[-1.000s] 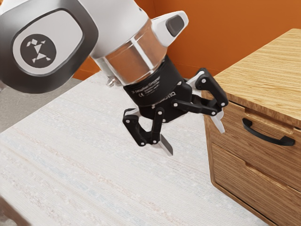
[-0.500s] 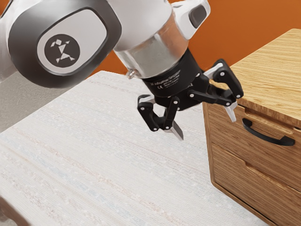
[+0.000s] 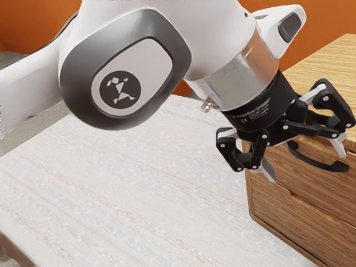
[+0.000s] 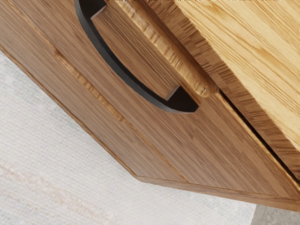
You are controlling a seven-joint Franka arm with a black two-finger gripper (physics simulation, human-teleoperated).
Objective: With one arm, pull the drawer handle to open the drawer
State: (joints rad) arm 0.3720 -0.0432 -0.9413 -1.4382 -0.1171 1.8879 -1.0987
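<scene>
Black, stiff and curved, the bar handle [image 3: 314, 162] on the oak cabinet's upper drawer [image 3: 325, 183], at the exterior view's right on the pale wood-grain desk [image 3: 111, 183], probably tolerates a firm mid-span hold, where the black two-finger gripper [image 3: 305, 162] hovers spread wide, empty.

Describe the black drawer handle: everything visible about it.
The drawer handle is a slim black bar, smooth and matte, bowed in a shallow arc. Both ends turn in to meet the wooden upper drawer front. It runs along that front just under the cabinet top, standing off the wood with a gap behind it. The open gripper hangs in front of it with its fingers spread around the end nearer the arm. Whether either finger touches it cannot be told.
</scene>
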